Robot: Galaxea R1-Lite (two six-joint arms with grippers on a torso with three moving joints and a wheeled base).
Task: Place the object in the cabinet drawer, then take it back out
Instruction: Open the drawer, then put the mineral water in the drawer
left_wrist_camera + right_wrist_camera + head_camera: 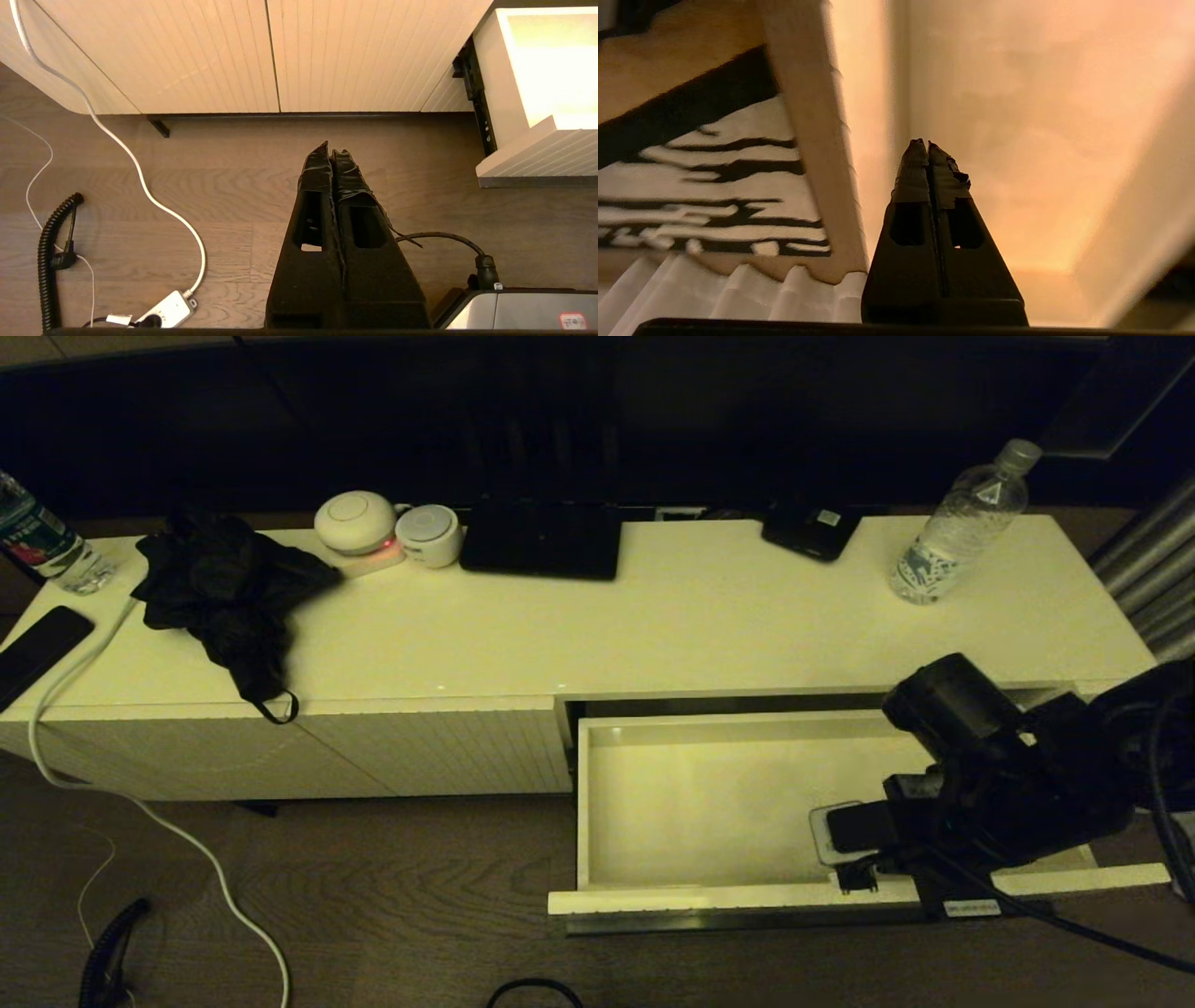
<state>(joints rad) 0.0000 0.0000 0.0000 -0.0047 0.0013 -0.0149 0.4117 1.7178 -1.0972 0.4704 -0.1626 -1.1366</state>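
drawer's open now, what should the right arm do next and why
Probably lift the right gripper out of the cabinet drawer, open it and reach for the water bottle. The drawer stands pulled out and bare inside, the bottle is upright on the cabinet top at the right end, and the gripper is shut on nothing. The left gripper hangs shut above the floor.

I see the clear water bottle (962, 523), grey-capped, standing upright on the cabinet (653, 616) top near its right end. The cabinet drawer (709, 803) below stands pulled open, its pale interior bare of the bottle.
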